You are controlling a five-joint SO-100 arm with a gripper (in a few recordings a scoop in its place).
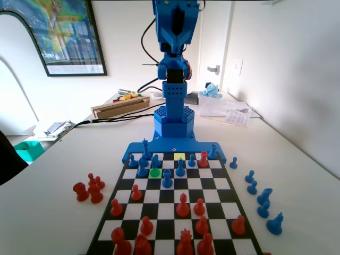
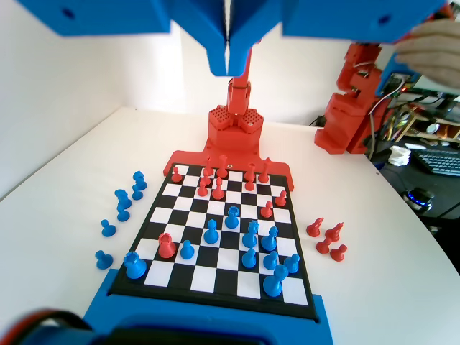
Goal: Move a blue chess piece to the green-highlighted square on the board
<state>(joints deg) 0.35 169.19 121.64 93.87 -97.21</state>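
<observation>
While the tool hung high above the board with its jaws pressed together on nothing, the blue chess piece stood one square right of the green-highlighted square in the fixed view, so the whole move remained undone.

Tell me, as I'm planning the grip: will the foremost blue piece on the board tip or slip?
The blue piece looks like hard moulded plastic, so it is probably stiff and light. Slim over a small base, it would likely tip if nudged sideways. Its smooth, tapering sides may slip in a pinch.
</observation>
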